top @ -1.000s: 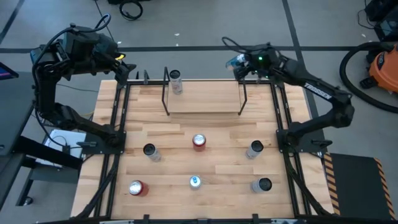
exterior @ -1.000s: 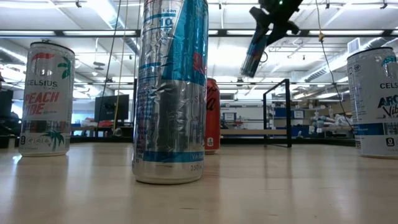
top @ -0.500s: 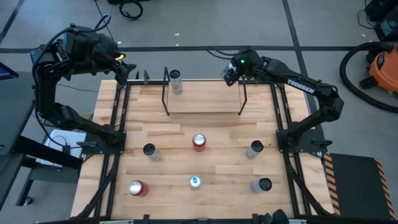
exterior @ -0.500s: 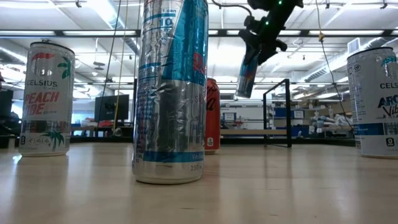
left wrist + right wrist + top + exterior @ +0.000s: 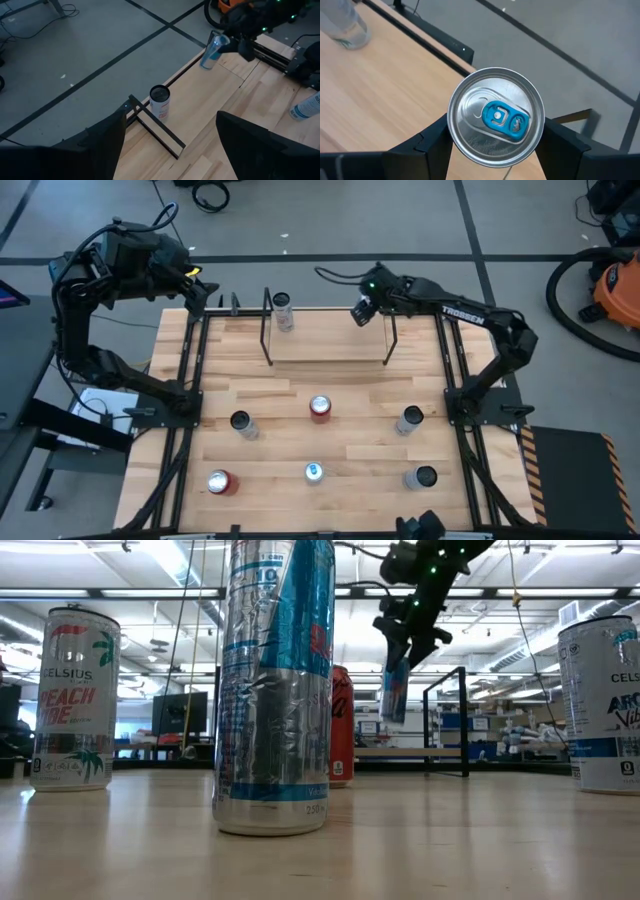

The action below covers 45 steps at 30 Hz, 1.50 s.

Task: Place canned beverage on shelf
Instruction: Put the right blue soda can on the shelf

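Right gripper: squeezing the blue-tab can, above the shelf.
Do it well: stand it straight, beside the white can.
Left gripper: open, waiting.

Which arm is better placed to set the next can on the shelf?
Right. The right gripper already holds a can above the shelf; the left gripper waits at the table's far-left corner.

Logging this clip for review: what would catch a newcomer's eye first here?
The right gripper holds a blue-tabbed can tilted in mid-air above the right end of the shelf. One white can already stands at the shelf's left end, and six more cans are scattered over the table. The left gripper waits at the back left corner.
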Each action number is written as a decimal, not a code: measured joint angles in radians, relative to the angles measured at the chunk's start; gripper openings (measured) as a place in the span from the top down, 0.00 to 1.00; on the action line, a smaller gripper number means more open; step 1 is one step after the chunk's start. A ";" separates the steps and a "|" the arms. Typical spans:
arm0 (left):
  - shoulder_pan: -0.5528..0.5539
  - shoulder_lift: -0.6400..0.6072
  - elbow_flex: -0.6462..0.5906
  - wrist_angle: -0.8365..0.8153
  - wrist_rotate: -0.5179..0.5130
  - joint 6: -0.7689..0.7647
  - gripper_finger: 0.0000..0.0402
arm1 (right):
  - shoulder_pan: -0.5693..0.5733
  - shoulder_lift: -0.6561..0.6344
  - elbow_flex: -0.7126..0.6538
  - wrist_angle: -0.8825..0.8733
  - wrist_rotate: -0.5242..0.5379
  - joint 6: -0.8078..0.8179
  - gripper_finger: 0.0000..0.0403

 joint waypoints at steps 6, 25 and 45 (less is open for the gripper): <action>0.000 0.000 0.000 0.000 0.000 0.000 0.22 | 0.009 0.044 0.000 0.016 -0.012 0.002 0.39; 0.000 0.000 0.000 0.000 0.000 0.000 0.22 | 0.054 0.075 0.000 0.119 -0.061 -0.032 0.39; 0.000 0.000 0.000 0.000 0.000 0.000 0.22 | 0.078 0.107 -0.001 0.132 -0.050 -0.031 0.39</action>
